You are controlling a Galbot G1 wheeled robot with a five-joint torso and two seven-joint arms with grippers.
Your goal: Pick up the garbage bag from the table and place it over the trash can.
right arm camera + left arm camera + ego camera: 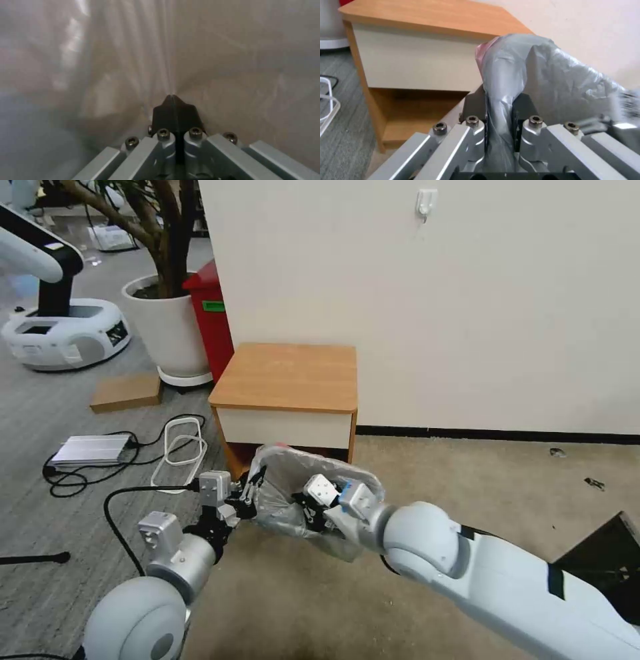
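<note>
Bare floor beneath; our left hand (pixel 248 493) and right hand (pixel 319 511) each pinch garbage bag (pixel 293 487), spreading its mouth.

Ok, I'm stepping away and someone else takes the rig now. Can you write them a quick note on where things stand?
Left pincer: shut on the garbage bag, gripping its edge.
Right pincer: shut on plastic film, at the bag's other side.
The bag is off the table, held spread between both arms, low in front of it.
Done: pickup. Left: fitting the bag over the trash can; I can't make the can out here.
</note>
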